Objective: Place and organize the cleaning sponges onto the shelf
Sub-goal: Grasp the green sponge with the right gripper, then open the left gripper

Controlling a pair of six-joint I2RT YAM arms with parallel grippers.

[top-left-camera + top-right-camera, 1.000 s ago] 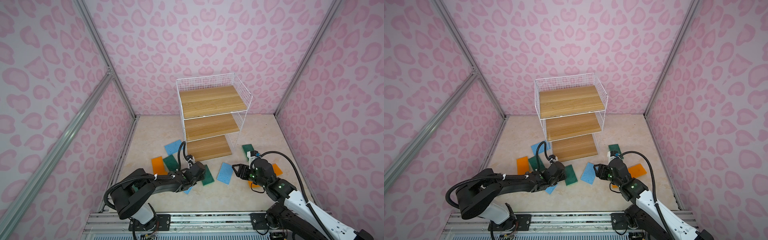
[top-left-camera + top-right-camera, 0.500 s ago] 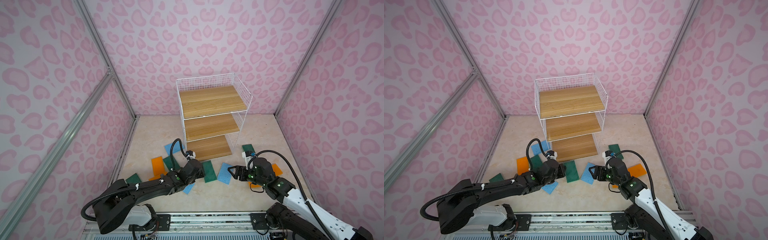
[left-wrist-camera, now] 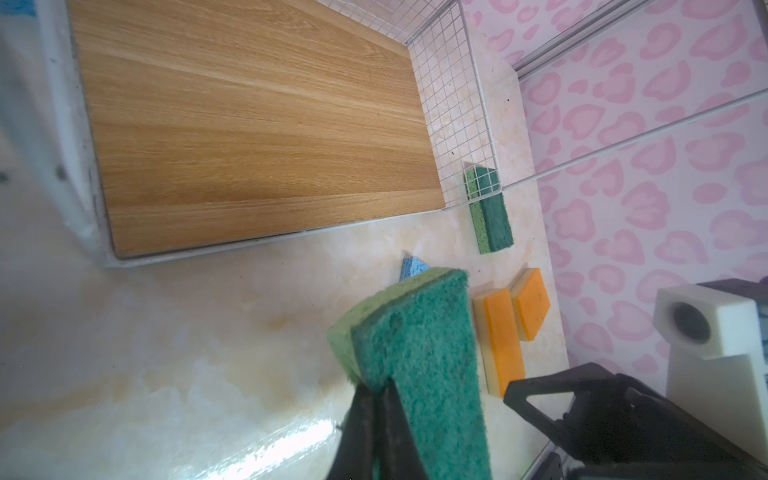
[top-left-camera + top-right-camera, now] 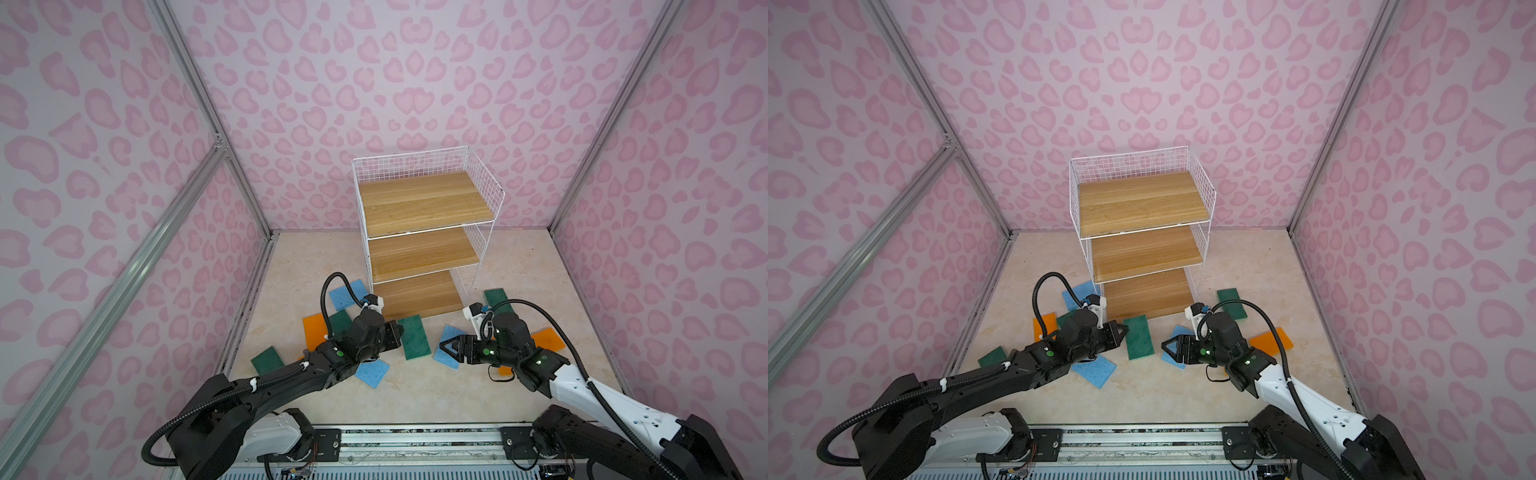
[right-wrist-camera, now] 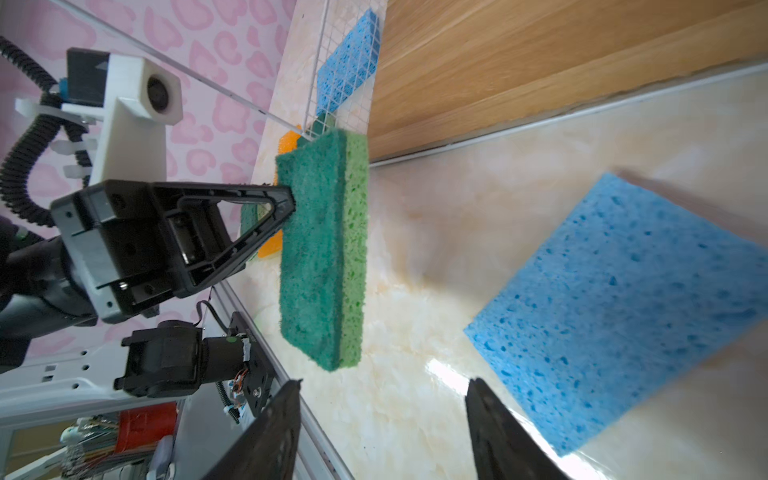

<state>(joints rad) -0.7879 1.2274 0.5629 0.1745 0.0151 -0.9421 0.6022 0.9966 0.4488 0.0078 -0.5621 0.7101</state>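
Observation:
My left gripper (image 4: 395, 332) (image 4: 1123, 330) (image 3: 376, 388) is shut on one end of a green sponge (image 4: 413, 343) (image 4: 1138, 336) (image 3: 419, 345) (image 5: 324, 257). It holds the sponge well off the floor, in front of the shelf's bottom board. The shelf (image 4: 419, 203) (image 4: 1142, 199) is white wire with three bare wooden boards. My right gripper (image 4: 446, 347) (image 4: 1167, 345) (image 5: 384, 382) is open and empty, well above the floor. It points at the held sponge, beside a blue sponge (image 4: 449, 353) (image 5: 623, 307).
Loose sponges lie on the floor. Left of the shelf are blue (image 4: 347, 293), orange (image 4: 313, 332) and green (image 4: 340, 322). Further out are green (image 4: 268, 359) and blue (image 4: 372, 372). To the right lie green (image 4: 496, 299) and orange (image 4: 548, 338). Pink walls close in all round.
My left arm has stretched out lower, uncovering a green sponge at the left, and the held green sponge has risen. My right gripper has slid left toward the held sponge.

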